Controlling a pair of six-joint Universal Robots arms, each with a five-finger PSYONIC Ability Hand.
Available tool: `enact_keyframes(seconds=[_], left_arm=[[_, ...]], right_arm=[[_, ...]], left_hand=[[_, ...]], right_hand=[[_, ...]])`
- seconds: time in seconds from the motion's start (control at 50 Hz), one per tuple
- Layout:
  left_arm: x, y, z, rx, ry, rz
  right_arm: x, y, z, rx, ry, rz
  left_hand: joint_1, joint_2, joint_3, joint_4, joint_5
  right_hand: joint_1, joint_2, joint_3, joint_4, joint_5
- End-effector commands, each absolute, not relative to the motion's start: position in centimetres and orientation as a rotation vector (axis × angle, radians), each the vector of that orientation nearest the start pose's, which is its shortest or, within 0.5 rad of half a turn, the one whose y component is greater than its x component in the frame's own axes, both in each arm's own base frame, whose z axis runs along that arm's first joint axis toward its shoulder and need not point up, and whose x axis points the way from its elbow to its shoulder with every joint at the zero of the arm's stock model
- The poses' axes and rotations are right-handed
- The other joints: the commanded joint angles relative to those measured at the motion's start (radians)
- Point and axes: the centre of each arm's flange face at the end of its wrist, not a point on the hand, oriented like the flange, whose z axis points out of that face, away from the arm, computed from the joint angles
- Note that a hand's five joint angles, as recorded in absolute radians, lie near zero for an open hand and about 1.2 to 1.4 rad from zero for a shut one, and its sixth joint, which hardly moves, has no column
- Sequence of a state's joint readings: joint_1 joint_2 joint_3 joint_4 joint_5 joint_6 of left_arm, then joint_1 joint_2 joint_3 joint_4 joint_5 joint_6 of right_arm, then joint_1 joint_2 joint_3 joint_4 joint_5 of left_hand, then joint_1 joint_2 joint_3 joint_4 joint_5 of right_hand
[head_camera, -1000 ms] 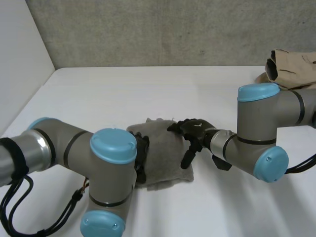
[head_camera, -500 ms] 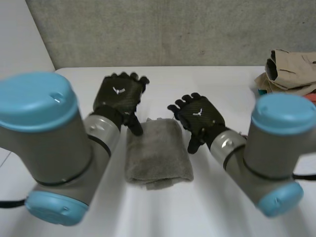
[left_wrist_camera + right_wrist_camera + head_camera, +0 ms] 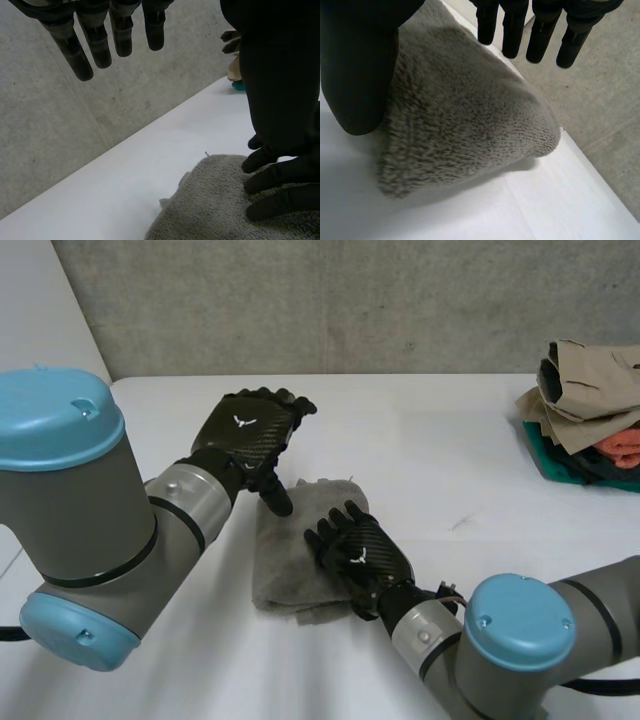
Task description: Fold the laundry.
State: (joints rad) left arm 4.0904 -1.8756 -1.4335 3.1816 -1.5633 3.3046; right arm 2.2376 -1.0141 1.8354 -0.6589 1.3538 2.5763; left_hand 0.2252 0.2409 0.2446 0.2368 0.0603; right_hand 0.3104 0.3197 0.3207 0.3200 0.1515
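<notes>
The right robot hand (image 3: pixel 360 558), fingers straight and grasping nothing, spreads over the near right part of a folded grey towel (image 3: pixel 290 550) lying near the middle of the table (image 3: pixel 420 450). Beyond it, the left robot hand (image 3: pixel 248 432) (likewise released, fingers extended) hovers above the towel's far left corner. A pile of clothes (image 3: pixel 585 410) sits at the table's far right corner.
</notes>
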Motion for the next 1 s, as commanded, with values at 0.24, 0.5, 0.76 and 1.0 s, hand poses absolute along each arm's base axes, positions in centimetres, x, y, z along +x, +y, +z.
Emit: enact_keyframes(seconds=[0.24,0.5,0.76,1.0], left_arm=[[-32.0,-21.9,24.9,1.012,2.426,-2.233],[-32.2,-22.0,26.2,1.008,2.380,-2.298],[-33.3,-21.6,29.6,1.008,2.278,-2.454],[-34.5,-19.8,29.9,1.084,2.268,-2.486]], right_arm=[[35.9,-20.5,9.9,-1.457,1.602,-1.891],[35.6,-25.6,17.7,-1.243,1.509,-2.160],[28.4,-38.1,31.9,-0.952,1.248,-2.642],[14.8,-48.6,36.5,-0.599,1.118,-2.818]], left_hand=[[0.009,-0.007,-0.011,-0.003,-0.001],[0.009,-0.007,-0.011,-0.003,-0.001],[0.003,-0.013,-0.016,-0.009,-0.007],[0.003,-0.013,-0.016,-0.009,-0.007]], right_hand=[[0.536,0.527,0.526,0.526,0.520],[1.086,1.077,1.076,1.076,1.070],[1.086,1.077,1.076,1.076,1.070],[1.086,1.077,1.076,1.076,1.070]])
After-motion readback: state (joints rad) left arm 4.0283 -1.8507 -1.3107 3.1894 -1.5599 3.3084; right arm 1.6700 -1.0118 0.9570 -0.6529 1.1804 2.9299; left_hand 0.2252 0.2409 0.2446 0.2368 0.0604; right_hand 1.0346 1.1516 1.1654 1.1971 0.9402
